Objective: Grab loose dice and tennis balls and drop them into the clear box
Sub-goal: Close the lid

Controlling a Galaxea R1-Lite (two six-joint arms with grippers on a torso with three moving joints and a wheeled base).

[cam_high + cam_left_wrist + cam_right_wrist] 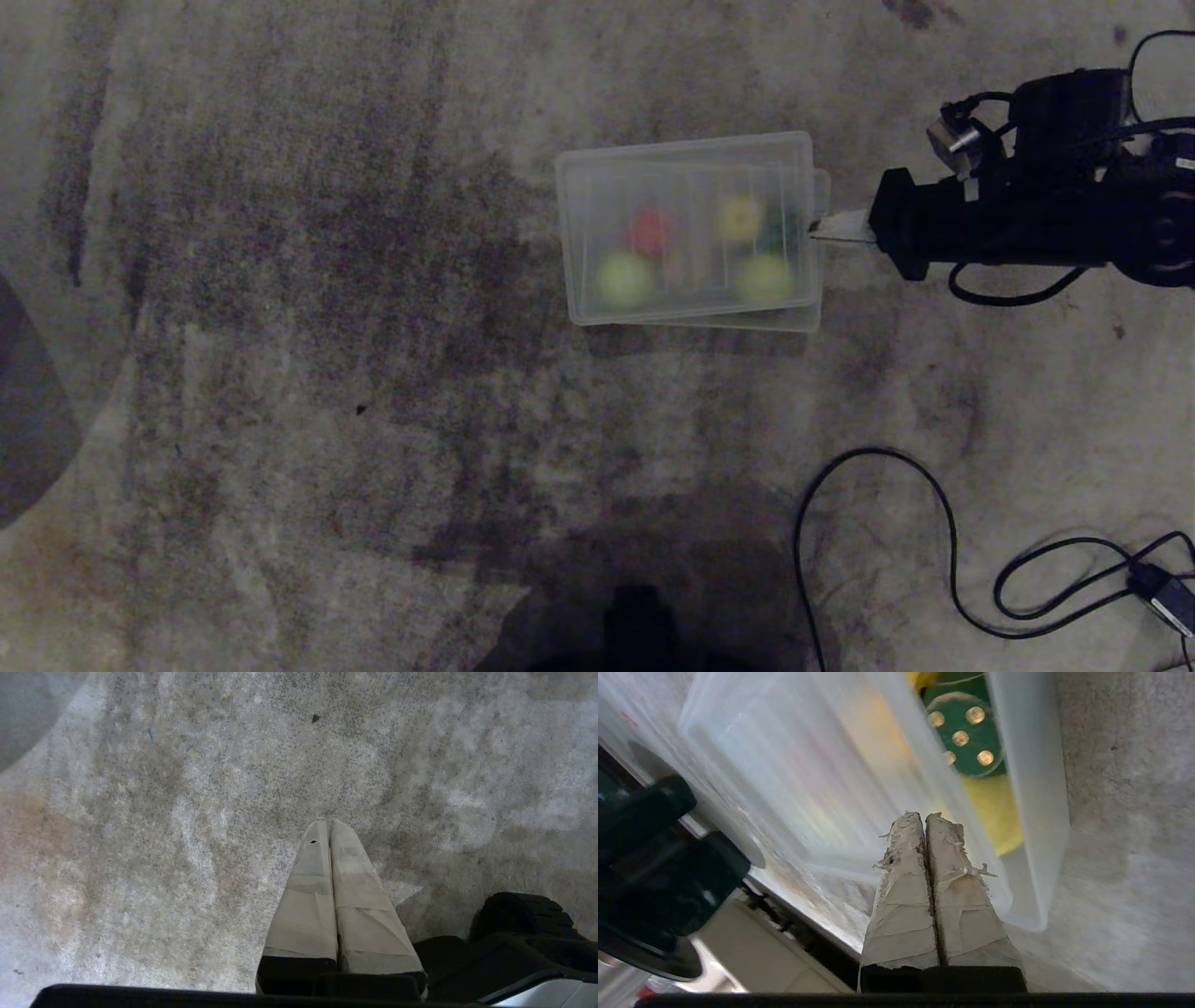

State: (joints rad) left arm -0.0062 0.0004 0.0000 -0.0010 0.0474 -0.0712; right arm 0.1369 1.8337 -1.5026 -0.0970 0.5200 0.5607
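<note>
My head camera looks straight down on the floor (280, 373) from high up, with the clear box (686, 149) at about one o'clock. My right wrist camera sits just behind my right hand (924, 816), very near that same box (1031, 812), which both views share. My left wrist camera looks past my left hand (329, 823) at bare floor.

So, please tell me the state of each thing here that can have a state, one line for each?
clear box: on the floor, covered by a clear lid sitting slightly askew.
dice: inside the box.
tennis balls: inside the box.
right gripper: shut, tips at the box's edge.
left gripper: shut, over bare floor, holding nothing.
black cable: loose on the floor.
</note>
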